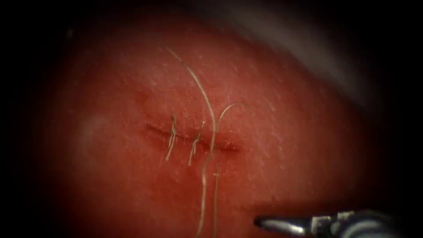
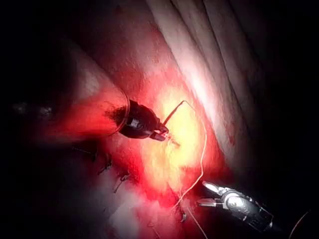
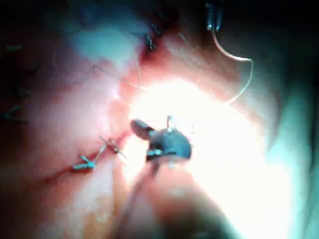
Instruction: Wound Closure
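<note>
The tissue (image 1: 110,176) is lying with its cut (image 1: 154,129) running across it. The right tool (image 2: 203,194) is hovering below the cut's right end, its jaws parted and holding nothing. The left tool (image 2: 162,132) is gripping the needle (image 2: 173,113) near one end; whether the needle is touching the tissue cannot be told. Thread (image 1: 213,128) is crossing the cut just right of two stitches (image 1: 172,136).

tissue (image 1: 110,88): cut (image 1: 191,137) runs left to right across its middle | two knotted stitches (image 1: 172,134) cross the cut left of centre, side by side | thread (image 1: 207,101) crosses the cut right of them, both strands trailing toward the viewer | right claw (image 1: 264,222) in front, right of the thread, apparently apart from it
</note>
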Tool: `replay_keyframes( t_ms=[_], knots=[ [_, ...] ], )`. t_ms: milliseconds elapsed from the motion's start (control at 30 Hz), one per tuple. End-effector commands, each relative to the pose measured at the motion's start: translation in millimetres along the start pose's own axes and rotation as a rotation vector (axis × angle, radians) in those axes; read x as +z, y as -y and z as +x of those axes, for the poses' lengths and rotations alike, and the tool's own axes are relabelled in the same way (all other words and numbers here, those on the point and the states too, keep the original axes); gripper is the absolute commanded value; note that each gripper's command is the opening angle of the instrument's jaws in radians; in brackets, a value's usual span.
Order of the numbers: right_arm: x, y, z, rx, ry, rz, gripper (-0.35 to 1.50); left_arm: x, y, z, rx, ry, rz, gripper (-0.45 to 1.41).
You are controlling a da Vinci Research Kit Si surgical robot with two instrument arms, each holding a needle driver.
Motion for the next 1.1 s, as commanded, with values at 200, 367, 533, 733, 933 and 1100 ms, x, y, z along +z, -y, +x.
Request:
replay_keyframes(
  t_ms=[200, 367, 533, 733, 933, 1100],
  knots=[
    [1.6, -7.9, -4.0, 0.084, 0.058, -0.314, 1.22, 1.1, -0.4, -0.7, -0.004, 0.0, -0.003, -0.35],
    [3.9, -8.5, -6.3, 0.132, 0.054, -0.338, 0.93, 1.1, -0.4, -0.7, -0.004, 0.0, -0.002, -0.35],
    [7.5, -9.1, -6.7, 0.279, 0.091, -0.336, 0.61, 1.2, -0.4, -0.7, -0.004, 0.0, -0.002, -0.33],
    [11.7, -9.0, -8.6, 0.302, 0.18, -0.292, 0.38, 1.2, -0.4, -0.7, -0.004, 0.0, -0.002, -0.32],
    [12.8, -9.4, -10.7, 0.288, 0.195, -0.266, 0.21, 1.2, -0.4, -0.7, -0.004, 0.0, -0.002, -0.32],
    [12.9, -9.6, -10.3, 0.286, 0.187, -0.24, -0.35, 1.2, -0.4, -0.7, -0.004, 0.0, -0.002, -0.32]
  ],
)
